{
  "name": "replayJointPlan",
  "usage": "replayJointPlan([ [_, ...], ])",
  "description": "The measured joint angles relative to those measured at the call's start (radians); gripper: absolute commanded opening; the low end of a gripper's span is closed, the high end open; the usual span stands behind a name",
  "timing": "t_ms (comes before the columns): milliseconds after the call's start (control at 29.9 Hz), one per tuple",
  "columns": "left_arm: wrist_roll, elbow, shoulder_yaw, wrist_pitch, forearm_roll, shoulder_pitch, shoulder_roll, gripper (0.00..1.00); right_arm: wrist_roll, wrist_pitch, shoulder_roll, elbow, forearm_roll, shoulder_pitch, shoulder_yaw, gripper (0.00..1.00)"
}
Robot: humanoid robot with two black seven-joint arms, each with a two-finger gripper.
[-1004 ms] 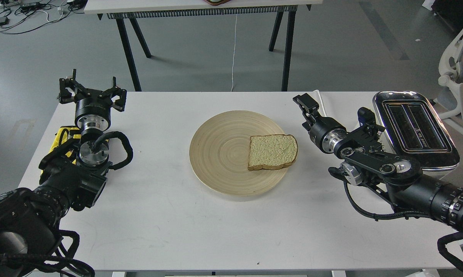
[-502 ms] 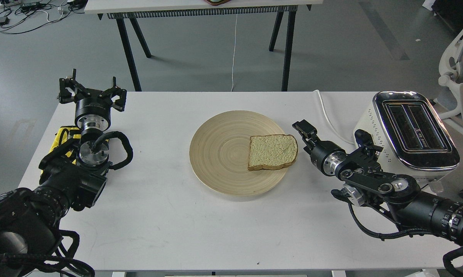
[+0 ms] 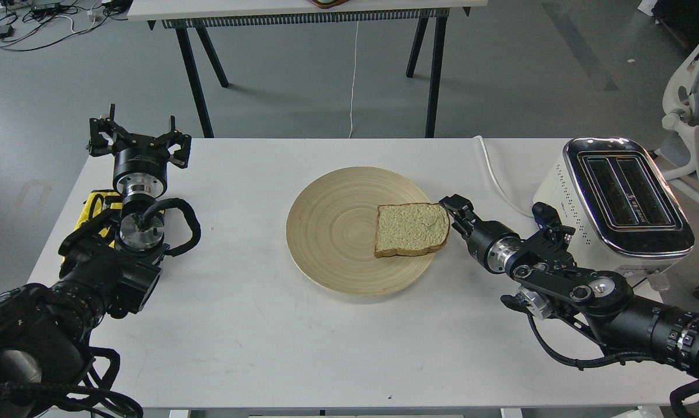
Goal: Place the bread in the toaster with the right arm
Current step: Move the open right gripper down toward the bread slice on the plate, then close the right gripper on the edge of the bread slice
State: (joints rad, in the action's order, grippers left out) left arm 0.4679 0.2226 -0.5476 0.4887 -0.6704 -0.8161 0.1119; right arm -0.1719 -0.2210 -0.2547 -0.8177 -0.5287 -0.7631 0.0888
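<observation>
The bread [image 3: 411,229] lies flat on the right part of a round wooden plate [image 3: 332,232] in the middle of the white table. The toaster [image 3: 616,200] stands at the table's right edge, both slots empty. My right gripper [image 3: 451,207] is low over the table, right at the bread's right edge. It is seen end-on and dark, so its fingers cannot be told apart. My left gripper [image 3: 139,137] is open and empty at the table's far left corner.
A white power cord [image 3: 497,180] runs from the toaster toward the table's back edge. A second table [image 3: 303,11] stands behind. A white chair [image 3: 689,110] is beyond the toaster on the right.
My right gripper has come down and toward the front to the bread's right edge. The bread, the plate and my left arm have not moved.
</observation>
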Motion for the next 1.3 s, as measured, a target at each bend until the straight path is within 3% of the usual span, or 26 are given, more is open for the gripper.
replayJointPlan([
  [535, 0.0, 0.0, 0.0, 0.0, 0.0, 0.0, 0.0, 1.0, -0.008, 0.0, 0.003, -0.01, -0.013, -0.001, -0.043, 0.45],
  [703, 0.0, 0.0, 0.0, 0.0, 0.0, 0.0, 0.0, 1.0, -0.012, 0.0, 0.004, -0.016, -0.014, -0.003, -0.055, 0.36],
  [1305, 0.0, 0.0, 0.0, 0.0, 0.0, 0.0, 0.0, 1.0, -0.019, 0.0, -0.003, -0.028, -0.014, -0.004, -0.048, 0.25],
])
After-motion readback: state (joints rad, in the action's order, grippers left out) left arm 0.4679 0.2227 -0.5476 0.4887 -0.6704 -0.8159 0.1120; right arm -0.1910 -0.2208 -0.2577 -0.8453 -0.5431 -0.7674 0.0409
